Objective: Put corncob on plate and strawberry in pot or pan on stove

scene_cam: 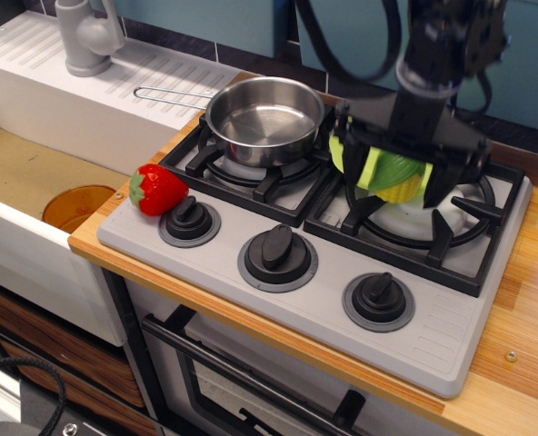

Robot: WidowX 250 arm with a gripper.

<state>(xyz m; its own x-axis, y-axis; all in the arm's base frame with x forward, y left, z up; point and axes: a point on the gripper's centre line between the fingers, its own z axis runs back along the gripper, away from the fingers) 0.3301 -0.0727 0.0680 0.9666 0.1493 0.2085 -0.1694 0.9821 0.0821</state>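
Observation:
My black gripper [394,180] hangs over the back-left part of the right burner of the grey stove [323,300]. It is open around the corncob [398,173], whose green husk and yellow base show between the fingers. A lime-green piece [371,169] sits at the corncob's left; I cannot tell whether it is the plate's rim or husk. The red strawberry [157,189] lies on the stove's front-left corner, next to the left knob. The steel pan [263,118] stands empty on the left burner, its wire handle pointing left.
An orange dish [76,206] lies in the sink at the left. A grey tap [85,36] stands on the white drainer behind it. Three knobs line the stove's front. Wooden counter [523,309] runs along the right. Black cables hang behind the arm.

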